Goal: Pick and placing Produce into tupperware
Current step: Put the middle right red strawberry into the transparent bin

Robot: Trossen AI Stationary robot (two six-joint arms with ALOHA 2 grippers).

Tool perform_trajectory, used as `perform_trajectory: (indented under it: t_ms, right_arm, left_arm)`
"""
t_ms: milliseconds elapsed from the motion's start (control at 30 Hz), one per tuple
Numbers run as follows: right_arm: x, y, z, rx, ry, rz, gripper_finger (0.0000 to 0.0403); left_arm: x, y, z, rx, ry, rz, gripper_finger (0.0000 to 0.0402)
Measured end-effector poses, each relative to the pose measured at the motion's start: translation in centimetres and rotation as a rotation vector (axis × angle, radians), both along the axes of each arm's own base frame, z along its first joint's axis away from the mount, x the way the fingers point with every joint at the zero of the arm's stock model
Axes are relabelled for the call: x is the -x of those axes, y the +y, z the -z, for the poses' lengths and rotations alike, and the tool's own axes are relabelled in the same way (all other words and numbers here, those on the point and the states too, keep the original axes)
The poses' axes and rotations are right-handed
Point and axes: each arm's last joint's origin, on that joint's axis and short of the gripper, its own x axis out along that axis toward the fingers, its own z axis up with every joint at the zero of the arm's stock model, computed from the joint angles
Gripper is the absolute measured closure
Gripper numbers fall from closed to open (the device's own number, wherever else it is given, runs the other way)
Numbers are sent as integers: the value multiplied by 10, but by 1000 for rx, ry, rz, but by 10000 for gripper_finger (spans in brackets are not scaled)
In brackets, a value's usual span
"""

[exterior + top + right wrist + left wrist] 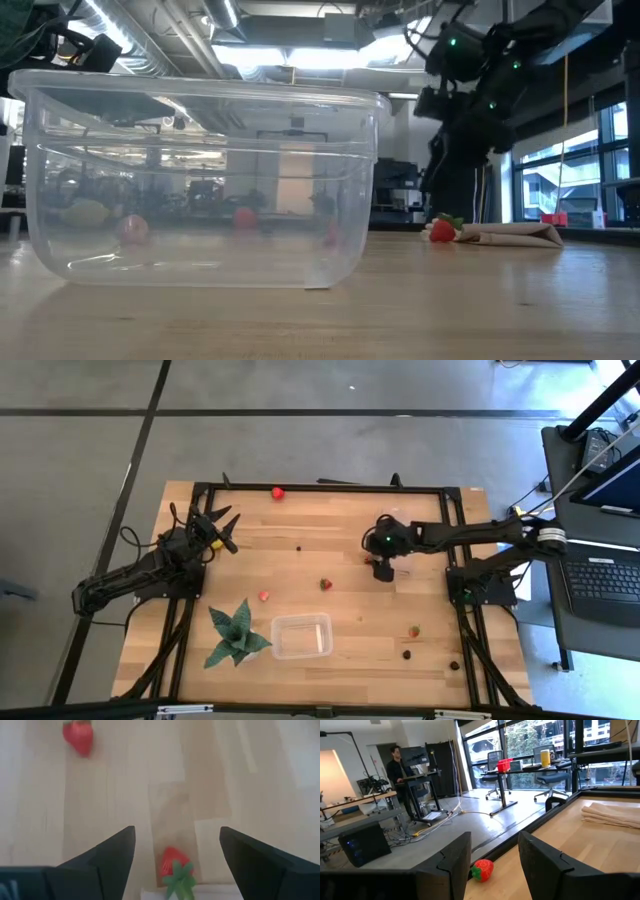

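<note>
The clear tupperware (301, 637) stands open near the table's near edge and fills the low view (200, 180). Produce lies scattered: strawberries (326, 584), (264, 596), (414, 631), a red one at the far edge (278, 492), and dark berries (407, 654). My right gripper (383, 570) hangs open over mid-table, pointing down; in its wrist view the gripper (177, 835) has a leafy strawberry (172, 865) between its fingers, untouched. My left gripper (225, 525) is open near the far-left corner, and its wrist view (492, 845) faces the far-edge strawberry (482, 870).
A green spiky plant (236, 634) stands just left of the tupperware. A folded beige cloth (612, 815) lies on the table. A yellow piece (213, 544) shows beside the left gripper. A person (397, 767) stands far off in the room. Black frame rails (320, 488) border the table.
</note>
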Motion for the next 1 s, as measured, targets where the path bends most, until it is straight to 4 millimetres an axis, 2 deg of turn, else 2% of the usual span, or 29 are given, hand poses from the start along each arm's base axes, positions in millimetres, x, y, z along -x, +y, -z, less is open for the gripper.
perform_trajectory:
  t_ms: [267,667,833,1000]
  right_arm:
    - [-3,-1,25,-16,128,-10,111]
    - [-8,-4,45,13,199,21,115]
    - [-8,-4,47,4,206,20,146]
    - [-8,-4,47,-1,209,14,194]
  left_arm:
    - [0,0,0,0,0,0,244]
    - [0,0,0,2,-2,0,244]
    - [0,0,0,1,-2,0,244]
    - [0,0,0,1,-2,0,244]
